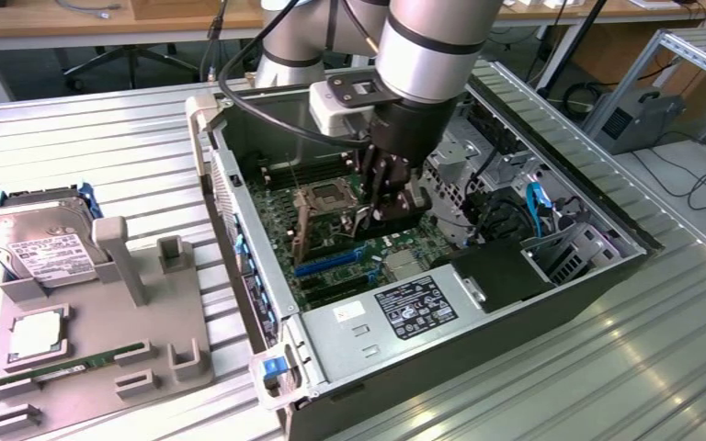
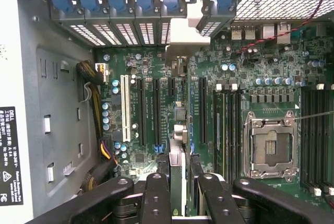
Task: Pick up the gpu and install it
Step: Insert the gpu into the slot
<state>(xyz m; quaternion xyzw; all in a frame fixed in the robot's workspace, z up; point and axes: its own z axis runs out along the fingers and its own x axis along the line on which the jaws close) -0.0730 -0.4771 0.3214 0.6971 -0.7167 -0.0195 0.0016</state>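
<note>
Exterior view, centre of frame: open black-and-grey desktop computer case [image 1: 598, 276] lying on its side on a ribbed aluminium table [image 1: 108, 147]. Grey robot arm [image 1: 433, 46] reaching down into the case over the green motherboard [image 1: 328, 234], near the square metal CPU socket [image 1: 326, 195].

Gripper [image 1: 384, 213]: black fingers [image 1: 390, 188] clamped on the gpu [image 1: 396, 209], a slim black expansion card with a silvery metal end, held edge-on just above the board, near the blue expansion slots [image 1: 328, 260].

Wrist view, lower centre: gripper [image 2: 178, 187] with black fingers [image 2: 155, 198] on either side of the thin card edge [image 2: 177, 172], which stands in line with the long black slots [image 2: 156, 112]. White slot [image 2: 124, 106] beside them; CPU socket [image 2: 270, 151] at right.

Exterior view, left of frame: grey moulded parts holder [image 1: 96, 340] carrying a silver hard drive with white label [image 1: 34, 243], a square silver CPU chip [image 1: 37, 335] and a narrow green RAM stick [image 1: 52, 369].
</note>
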